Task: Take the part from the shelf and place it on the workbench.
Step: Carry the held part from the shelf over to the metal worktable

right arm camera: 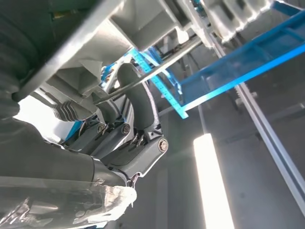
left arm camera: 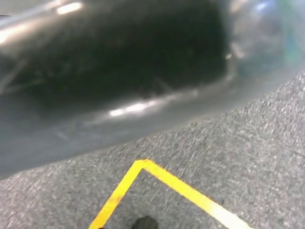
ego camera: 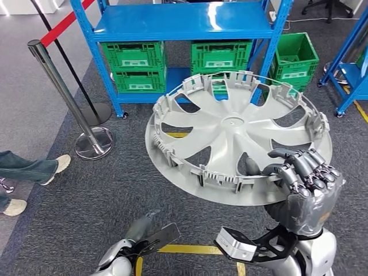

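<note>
1. Over the carpet in front of the blue shelf [ego camera: 182,23], the right hand [ego camera: 303,178] grips the hubcap [ego camera: 234,132] by its near rim, roughly flat.
2. Left hand [ego camera: 152,233] hangs low, can't tell its state.
3. Looks like the carry step. Next it needs turning toward the counter without tipping it.

Workshop or warehouse floor, blue steel shelving [ego camera: 182,23], green crates [ego camera: 134,66]

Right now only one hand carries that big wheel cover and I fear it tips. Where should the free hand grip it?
On the wheel cover's near-left rim, coming from below and left, opposite the right hand. The rim is thin, and the left hand hangs low there.
</note>
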Robot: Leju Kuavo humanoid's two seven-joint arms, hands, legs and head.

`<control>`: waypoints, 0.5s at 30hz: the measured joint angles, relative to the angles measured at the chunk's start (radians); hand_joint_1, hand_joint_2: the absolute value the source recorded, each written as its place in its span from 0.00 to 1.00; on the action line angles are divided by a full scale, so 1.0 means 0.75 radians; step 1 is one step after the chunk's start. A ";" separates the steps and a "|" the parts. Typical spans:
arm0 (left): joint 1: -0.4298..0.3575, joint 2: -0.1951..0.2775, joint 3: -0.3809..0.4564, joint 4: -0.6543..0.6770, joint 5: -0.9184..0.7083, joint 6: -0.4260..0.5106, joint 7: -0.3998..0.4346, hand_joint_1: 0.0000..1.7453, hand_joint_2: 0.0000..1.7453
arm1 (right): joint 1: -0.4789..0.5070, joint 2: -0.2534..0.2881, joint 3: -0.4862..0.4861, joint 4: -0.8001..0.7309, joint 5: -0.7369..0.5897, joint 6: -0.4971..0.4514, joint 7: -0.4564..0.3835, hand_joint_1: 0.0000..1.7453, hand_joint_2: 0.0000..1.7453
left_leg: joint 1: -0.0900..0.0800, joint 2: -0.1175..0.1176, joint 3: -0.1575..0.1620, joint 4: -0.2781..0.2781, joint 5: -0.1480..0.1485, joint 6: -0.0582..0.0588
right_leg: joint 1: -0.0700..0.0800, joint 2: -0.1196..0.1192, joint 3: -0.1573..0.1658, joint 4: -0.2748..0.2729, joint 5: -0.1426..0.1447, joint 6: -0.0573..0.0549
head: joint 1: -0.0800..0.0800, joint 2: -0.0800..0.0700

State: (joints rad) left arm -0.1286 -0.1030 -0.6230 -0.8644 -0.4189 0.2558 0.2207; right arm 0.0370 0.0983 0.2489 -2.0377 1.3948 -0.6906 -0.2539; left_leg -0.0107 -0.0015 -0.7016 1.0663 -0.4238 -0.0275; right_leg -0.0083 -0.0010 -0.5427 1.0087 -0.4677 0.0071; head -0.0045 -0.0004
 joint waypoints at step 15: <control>0.084 0.114 0.081 -0.093 -0.049 -0.120 0.056 0.00 0.00 | -0.055 -0.122 0.210 0.068 0.236 0.000 0.376 1.00 1.00 | 0.008 0.004 0.245 -0.140 -0.039 0.063 | -0.002 -0.021 -0.202 0.120 0.055 0.066 | 0.003 0.000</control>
State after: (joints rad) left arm -0.0657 -0.0175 -0.5623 -0.9340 -0.4561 0.1656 0.2627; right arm -0.0040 0.0072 0.4066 -1.9868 1.5720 -0.6906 0.0282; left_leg -0.0044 0.0012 -0.5178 0.9612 -0.4534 0.0195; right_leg -0.0099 -0.0171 -0.6945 1.0985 -0.4264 0.0563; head -0.0020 -0.0004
